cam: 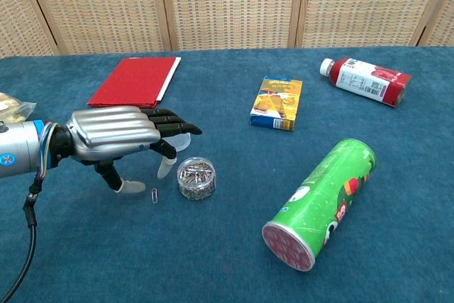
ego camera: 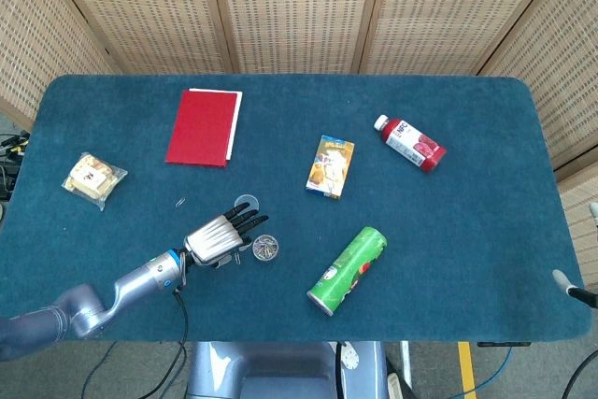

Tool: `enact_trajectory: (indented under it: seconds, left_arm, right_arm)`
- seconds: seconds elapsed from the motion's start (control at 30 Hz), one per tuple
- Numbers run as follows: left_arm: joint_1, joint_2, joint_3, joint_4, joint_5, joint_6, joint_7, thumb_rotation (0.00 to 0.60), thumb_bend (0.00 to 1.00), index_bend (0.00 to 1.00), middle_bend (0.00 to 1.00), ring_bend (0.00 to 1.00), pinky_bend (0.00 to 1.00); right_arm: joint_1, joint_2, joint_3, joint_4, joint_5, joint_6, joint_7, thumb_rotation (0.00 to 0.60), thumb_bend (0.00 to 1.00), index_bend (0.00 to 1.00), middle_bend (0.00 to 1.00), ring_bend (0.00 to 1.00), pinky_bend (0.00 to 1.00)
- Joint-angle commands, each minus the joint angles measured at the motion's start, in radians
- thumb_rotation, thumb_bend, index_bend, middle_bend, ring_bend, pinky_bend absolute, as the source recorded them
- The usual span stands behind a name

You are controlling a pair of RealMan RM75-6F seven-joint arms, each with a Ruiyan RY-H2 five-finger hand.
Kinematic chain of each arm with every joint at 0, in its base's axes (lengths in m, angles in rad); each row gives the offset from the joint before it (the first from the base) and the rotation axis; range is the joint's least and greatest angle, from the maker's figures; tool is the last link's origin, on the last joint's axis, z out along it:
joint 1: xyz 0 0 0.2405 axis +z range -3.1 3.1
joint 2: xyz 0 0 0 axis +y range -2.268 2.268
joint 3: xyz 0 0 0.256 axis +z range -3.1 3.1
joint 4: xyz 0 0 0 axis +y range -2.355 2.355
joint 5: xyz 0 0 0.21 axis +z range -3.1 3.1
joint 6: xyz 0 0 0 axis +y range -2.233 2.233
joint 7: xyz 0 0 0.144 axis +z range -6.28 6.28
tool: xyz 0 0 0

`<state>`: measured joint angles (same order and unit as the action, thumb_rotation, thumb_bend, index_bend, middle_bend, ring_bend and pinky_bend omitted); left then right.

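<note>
My left hand (cam: 117, 138) hovered palm-down, fingers spread and holding nothing, just beside the open tub (cam: 196, 178) of clips, its lid (ego camera: 247, 201) lying behind my fingertips

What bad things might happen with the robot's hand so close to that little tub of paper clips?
The left hand hovers open right beside the open tub of paper clips. A nudge might tip it and scatter clips over the table. Its fingers reach over the clear lid and might knock it aside. The loose paper clip under the hand lies flat, so it may slip away from the fingers.
</note>
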<state>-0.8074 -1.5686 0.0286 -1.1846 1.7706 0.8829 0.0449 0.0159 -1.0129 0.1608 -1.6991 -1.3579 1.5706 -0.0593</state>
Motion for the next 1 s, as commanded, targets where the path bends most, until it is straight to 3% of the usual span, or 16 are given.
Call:
enact_trajectory:
  seconds: [0.03, 1.0]
  left_arm:
    - [-0.005, -0.012, 0.008, 0.007, -0.008, -0.003, 0.010, 0.600, 0.32, 0.49, 0.00, 0.00, 0.00]
    - [-0.017, -0.063, 0.046, 0.042, -0.065, -0.015, 0.047, 0.600, 0.36, 0.49, 0.00, 0.00, 0.00]
  right_arm:
    - [-0.002, 0.001, 0.000, 0.001, -0.001, 0.002, 0.005, 0.600, 0.00, 0.00, 0.00, 0.00, 0.00]
    - [-0.010, 0.012, 0.001, 0.002, -0.010, 0.007, 0.033, 0.600, 0.00, 0.00, 0.00, 0.00, 0.00]
